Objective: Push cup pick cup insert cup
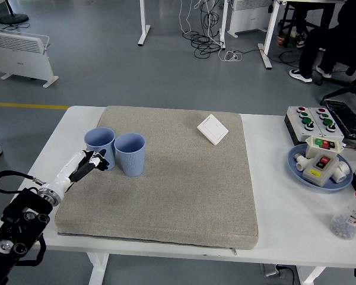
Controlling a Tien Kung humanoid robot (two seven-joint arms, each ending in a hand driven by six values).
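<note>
Even, bright indoor light, sharp across the view.
We see soft overhead light with no glare on the table [285,225]; the cups [129,153] and left hand [89,163] cast only faint, short shadows on the mat [184,190]. Focus holds to the far floor, and straight edges stay unbent.

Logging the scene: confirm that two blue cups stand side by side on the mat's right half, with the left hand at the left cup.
Wrong side: the head view shows both cups on the mat's left half. The left hand is at the left cup, as stated.

Two cups [114,151] touching, blocking mat's left; mat [184,196] centre open.
</note>
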